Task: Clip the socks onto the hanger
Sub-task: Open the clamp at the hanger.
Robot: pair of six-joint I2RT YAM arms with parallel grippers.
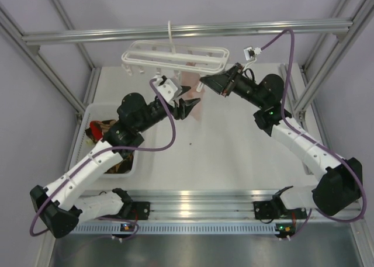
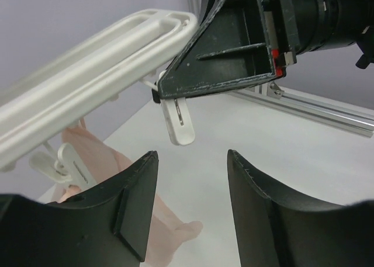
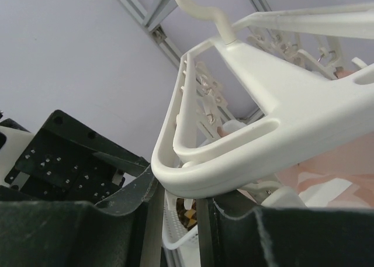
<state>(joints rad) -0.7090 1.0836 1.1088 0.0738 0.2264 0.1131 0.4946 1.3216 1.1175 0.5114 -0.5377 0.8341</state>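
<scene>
The white hanger hangs from the top rail by its hook. A pale pink sock dangles from its clips; it also shows in the left wrist view. The argyle socks lie in the white basket at the left. My left gripper is open and empty just below the hanger, jaws wide apart. My right gripper is at the hanger's right end, its fingers nearly closed on the top of a dangling clip, with the hanger's rail resting across the fingertips.
Aluminium frame posts stand at both sides and the back. The basket with an argyle sock shows through the gap between the right fingers. The left arm's purple cable loops over the table's middle.
</scene>
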